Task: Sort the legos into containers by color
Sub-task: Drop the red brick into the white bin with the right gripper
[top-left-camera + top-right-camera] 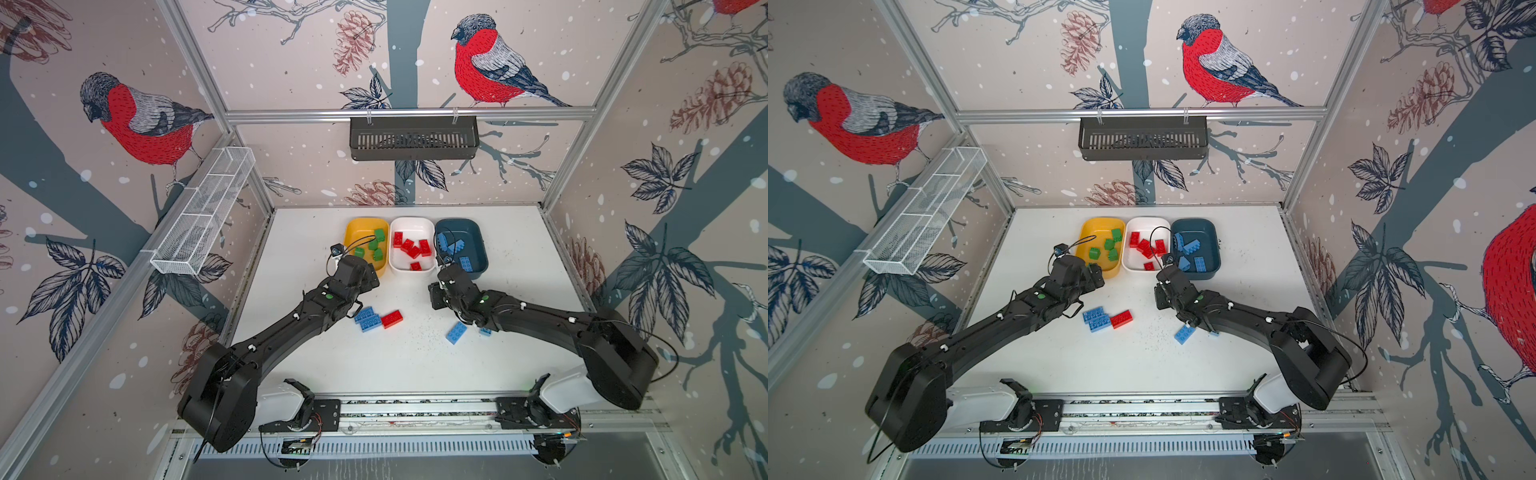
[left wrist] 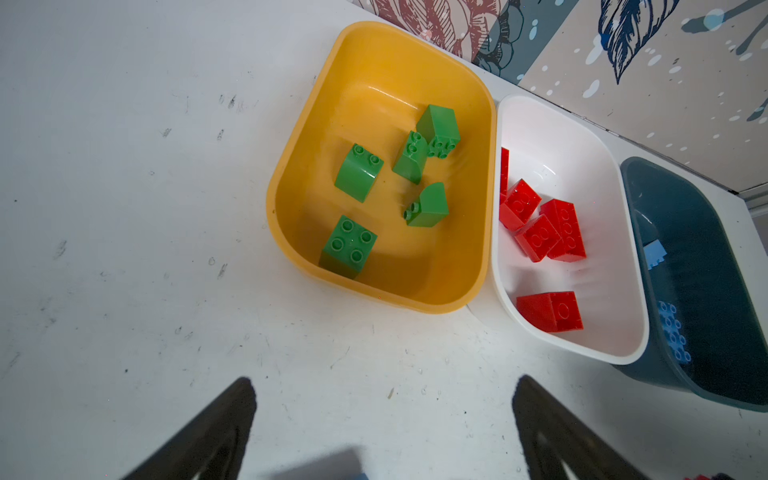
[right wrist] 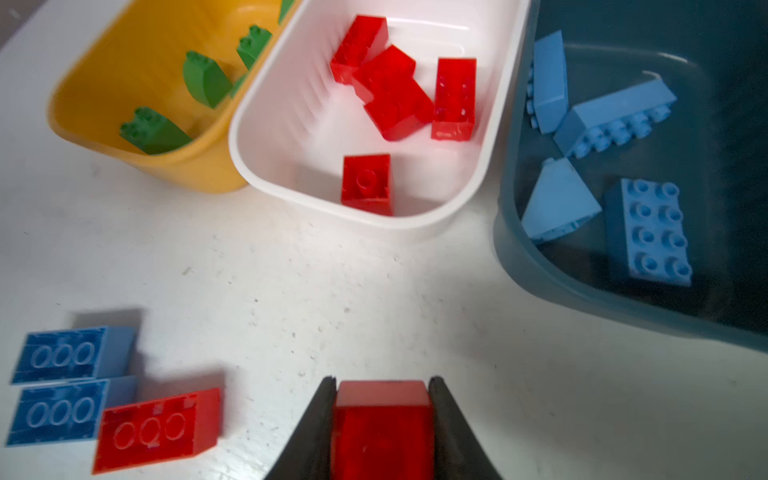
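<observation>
Holding red brick (image 3: 382, 432) in right end effector (image 3: 382, 384), just short of white tub (image 3: 415, 224); next move likely: advance over tub, release. Left end effector (image 2: 382, 390) wide, empty, near tub. Loose bricks (image 1: 390, 319) on bench (image 1: 299, 232).

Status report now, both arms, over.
Left jaws open, empty, by yellow plastic tub. Right jaws shut on red plastic brick, before white plastic tub. Nothing between.

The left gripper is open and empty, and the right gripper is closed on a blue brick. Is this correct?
Not fully. The right gripper is closed on a red brick, not a blue one; the right wrist view shows it. The left gripper is indeed open and empty.
</observation>
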You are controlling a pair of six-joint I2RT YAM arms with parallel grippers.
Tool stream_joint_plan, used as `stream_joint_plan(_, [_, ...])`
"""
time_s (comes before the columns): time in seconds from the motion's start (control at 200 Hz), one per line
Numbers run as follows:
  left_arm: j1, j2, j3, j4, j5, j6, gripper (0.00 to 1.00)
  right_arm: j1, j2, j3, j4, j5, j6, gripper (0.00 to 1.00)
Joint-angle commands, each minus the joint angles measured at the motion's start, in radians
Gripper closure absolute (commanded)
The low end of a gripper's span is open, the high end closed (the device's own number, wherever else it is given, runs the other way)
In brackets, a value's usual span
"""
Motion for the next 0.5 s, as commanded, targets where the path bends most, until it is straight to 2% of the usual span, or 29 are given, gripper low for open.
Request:
stream_joint_plan(0.0, [0.002,-0.009,-0.008,0.014,-0.006,-0.009,0.03,-0.005,0.018,0.043,0.063,-0.016,-0.009,0.71])
stream_joint_plan(0.15, [-0.003,0.003,0.022,-0.057,0.121,-0.004,0.03,-0.031,0.083,0.126,0.062,-0.049,-0.002,0.7])
stream_joint_plan(0.415, [-0.007,-0.052,-0.046,-0.076,0.09,-0.04,0.03,-0.095,0.277,0.356,-0.013,-0.093,-0.049,0.69])
stream_joint_plan(0.495, [-0.007,-0.066,-0.062,-0.065,0.087,-0.034,0.03,-0.108,0.348,0.439,-0.042,-0.087,-0.063,0.65])
